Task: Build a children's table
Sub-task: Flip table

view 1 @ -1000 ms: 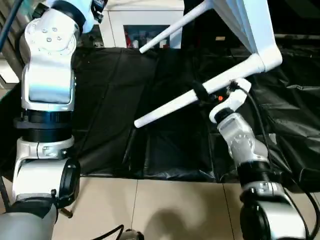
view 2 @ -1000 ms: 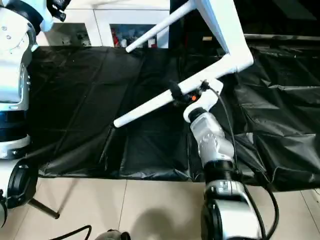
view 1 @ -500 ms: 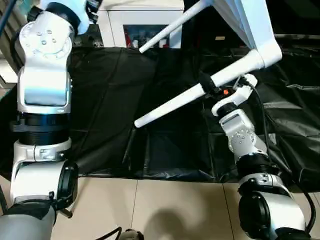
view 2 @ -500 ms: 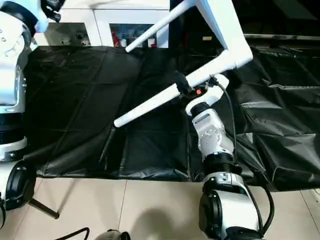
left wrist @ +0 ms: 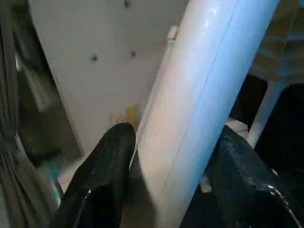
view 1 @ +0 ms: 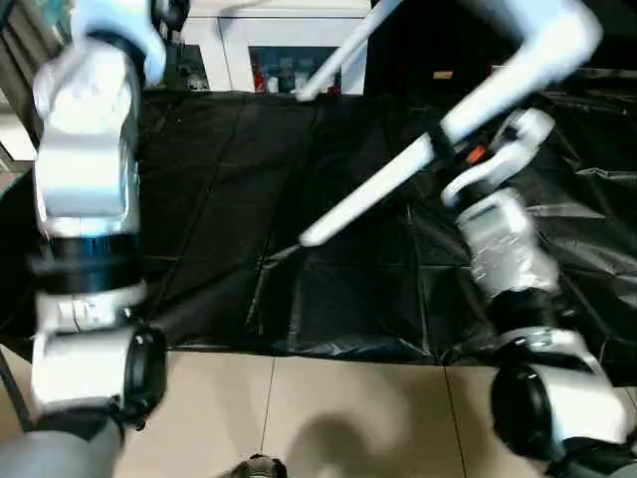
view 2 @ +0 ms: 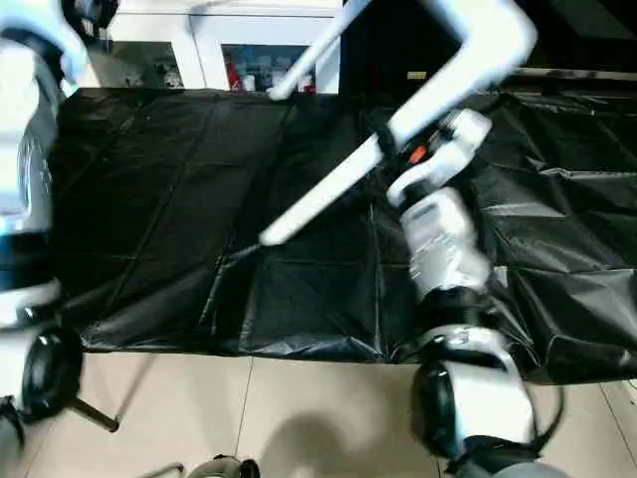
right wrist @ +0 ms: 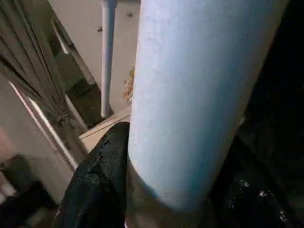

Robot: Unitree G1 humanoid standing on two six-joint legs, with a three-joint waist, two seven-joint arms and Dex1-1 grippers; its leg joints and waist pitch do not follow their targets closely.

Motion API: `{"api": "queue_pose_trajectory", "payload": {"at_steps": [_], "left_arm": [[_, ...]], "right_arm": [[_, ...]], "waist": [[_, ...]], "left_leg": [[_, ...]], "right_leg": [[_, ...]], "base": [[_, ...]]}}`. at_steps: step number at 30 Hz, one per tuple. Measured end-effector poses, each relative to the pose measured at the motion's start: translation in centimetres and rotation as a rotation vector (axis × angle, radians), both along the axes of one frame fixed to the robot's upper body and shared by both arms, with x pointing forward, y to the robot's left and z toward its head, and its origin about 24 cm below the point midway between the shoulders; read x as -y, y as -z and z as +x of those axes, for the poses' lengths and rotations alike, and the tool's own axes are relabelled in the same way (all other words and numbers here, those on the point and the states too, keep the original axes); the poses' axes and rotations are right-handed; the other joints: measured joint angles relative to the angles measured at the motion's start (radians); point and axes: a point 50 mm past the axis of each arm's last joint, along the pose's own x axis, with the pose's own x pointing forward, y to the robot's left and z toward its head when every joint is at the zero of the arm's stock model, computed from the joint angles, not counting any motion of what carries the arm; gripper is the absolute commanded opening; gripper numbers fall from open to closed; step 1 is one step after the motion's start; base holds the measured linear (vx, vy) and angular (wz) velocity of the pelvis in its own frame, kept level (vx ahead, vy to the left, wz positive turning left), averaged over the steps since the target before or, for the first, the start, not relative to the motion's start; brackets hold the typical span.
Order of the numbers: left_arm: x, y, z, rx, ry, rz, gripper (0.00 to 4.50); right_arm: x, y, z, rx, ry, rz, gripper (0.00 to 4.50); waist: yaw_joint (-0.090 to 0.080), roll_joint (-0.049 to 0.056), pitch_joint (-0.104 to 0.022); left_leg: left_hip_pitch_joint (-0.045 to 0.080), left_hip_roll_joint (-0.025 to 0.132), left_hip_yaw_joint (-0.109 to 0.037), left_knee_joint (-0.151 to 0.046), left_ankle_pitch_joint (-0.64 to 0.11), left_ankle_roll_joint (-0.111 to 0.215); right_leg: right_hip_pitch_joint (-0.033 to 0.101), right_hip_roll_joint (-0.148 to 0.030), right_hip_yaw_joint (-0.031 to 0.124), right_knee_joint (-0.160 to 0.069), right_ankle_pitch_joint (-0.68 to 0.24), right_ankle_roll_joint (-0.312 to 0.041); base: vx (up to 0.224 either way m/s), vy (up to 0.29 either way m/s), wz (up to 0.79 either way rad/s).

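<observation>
The right pincer (view 1: 436, 149) clasps a white leg (view 1: 373, 189) of the children's table (view 1: 542, 50), held aloft at two o'clock; the left pincer (left wrist: 161, 190) grips another leg (left wrist: 199, 104). No writing is legible. Black sheeting (view 1: 219, 199) spreads below, its near edge meeting tiled floor (view 1: 328, 418); a white cabinet (view 1: 289, 45) stands at twelve o'clock.

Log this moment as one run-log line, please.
stage: white plastic children's table held above black sheet | left claw: clamped on white tubular leg | right claw: clamped on another leg
</observation>
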Motion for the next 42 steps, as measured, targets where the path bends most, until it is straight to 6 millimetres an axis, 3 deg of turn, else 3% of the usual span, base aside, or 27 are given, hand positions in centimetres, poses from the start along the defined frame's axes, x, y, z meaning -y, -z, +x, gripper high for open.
{"api": "queue_pose_trajectory", "payload": {"at_steps": [2, 7, 9, 18, 27, 31, 33, 35, 36, 37, 39, 42], "left_arm": [[-0.4, 1.5, -0.1, -0.037, 0.015, -0.06, 2.23], [-0.3, 5.6, -0.4, -0.144, 0.045, -0.123, 1.99], [-0.3, 6.6, -0.5, -0.173, 0.047, -0.14, 1.89], [-0.7, 10.5, -2.6, -0.241, 0.018, -0.186, 1.73], [-0.9, 13.0, -3.7, -0.278, 0.011, -0.22, 1.71], [-1.2, 13.7, -3.9, -0.285, 0.0, -0.212, 1.71], [-1.3, 13.8, -3.9, -0.286, -0.004, -0.205, 1.71], [-1.6, 14.1, -4.0, -0.287, -0.009, -0.199, 1.71], [-1.7, 14.2, -4.0, -0.283, -0.011, -0.195, 1.71], [-1.7, 14.2, -4.0, -0.281, -0.011, -0.194, 2.26], [-1.9, 14.4, -4.0, -0.279, -0.017, -0.179, 2.39], [-2.0, 14.8, -4.1, -0.285, -0.02, -0.17, 2.57]], "right_arm": [[0.9, -1.5, 0.0, 0.047, 0.043, -0.065, 1.85], [2.3, -3.7, -0.4, 0.129, 0.102, -0.187, 1.8], [2.3, -4.0, -0.5, 0.141, 0.108, -0.215, 1.77], [1.7, -4.1, -1.9, 0.191, 0.111, -0.334, 1.75], [0.0, -2.9, -2.8, 0.161, 0.16, -0.365, 1.75], [-0.4, -2.0, -3.0, 0.134, 0.157, -0.374, 1.75], [-0.5, -1.8, -3.0, 0.125, 0.154, -0.374, 2.31], [-0.8, -1.3, -2.9, 0.1, 0.14, -0.37, 2.47], [-1.0, 0.1, -2.8, 0.044, 0.124, -0.371, 2.52], [-1.2, 1.2, -2.8, -0.002, 0.111, -0.37, 2.63], [-1.4, 3.3, -2.9, -0.082, 0.091, -0.383, 2.86], [-1.6, 3.4, -2.9, -0.088, 0.074, -0.384, 3.05]], "waist": [[-0.001, 0.0, 0.0], [0.001, -0.015, 0.007], [0.001, -0.02, 0.011], [0.003, -0.023, 0.01], [-0.006, -0.038, 0.002], [-0.012, -0.047, -0.003], [-0.019, -0.048, -0.004], [-0.026, -0.05, -0.005], [-0.03, -0.051, -0.006], [-0.031, -0.05, -0.005], [-0.032, -0.048, -0.004], [-0.032, -0.047, -0.003]], "left_leg": [[-0.003, 0.0, 0.0, 0.002, 0.0, 0.001], [-0.006, 0.003, 0.0, 0.003, 0.001, 0.002], [-0.007, 0.005, 0.0, 0.005, 0.001, 0.002], [-0.007, 0.006, 0.0, 0.005, 0.001, 0.002], [-0.002, 0.005, 0.0, 0.004, 0.001, 0.001], [0.011, 0.004, -0.001, 0.001, 0.0, 0.0], [0.015, 0.003, -0.003, 0.0, 0.0, 0.0], [0.021, 0.002, -0.004, -0.003, -0.001, -0.001], [0.022, 0.001, -0.005, -0.003, -0.001, -0.001], [0.021, 0.001, -0.005, -0.003, -0.001, -0.001], [0.018, -0.002, -0.006, -0.004, -0.001, -0.001], [0.009, -0.003, -0.006, -0.004, 0.0, -0.001]], "right_leg": [[-0.001, 0.0, 0.0, 0.0, 0.0, 0.0], [-0.002, 0.001, -0.003, -0.001, 0.0, 0.0], [-0.002, 0.002, -0.005, -0.001, 0.0, -0.001], [0.0, 0.002, -0.005, -0.003, 0.0, -0.001], [0.006, 0.003, -0.003, -0.003, 0.001, 0.0], [0.017, 0.003, -0.002, -0.005, -0.004, 0.008], [0.016, 0.003, -0.003, -0.006, -0.006, 0.01], [0.02, 0.003, -0.002, -0.007, -0.006, 0.01], [0.021, 0.003, -0.002, -0.008, -0.006, 0.01], [0.02, 0.003, -0.001, -0.008, -0.006, 0.01], [0.019, 0.003, 0.001, -0.008, -0.006, 0.01], [0.015, 0.003, 0.002, -0.008, 0.001, 0.007]], "base": [[0.0, 0.0, 0.0], [0.0, 0.0, 0.0], [0.0, 0.0, 0.0], [0.0, 0.0, 0.0], [0.0, 0.0, 0.0], [0.0, 0.0, 0.0], [0.0, 0.0, 0.0], [0.0, 0.0, 0.0], [0.0, 0.0, 0.0], [0.0, 0.0, 0.0], [0.0, 0.0, 0.0], [0.0, 0.0, 0.0]]}}
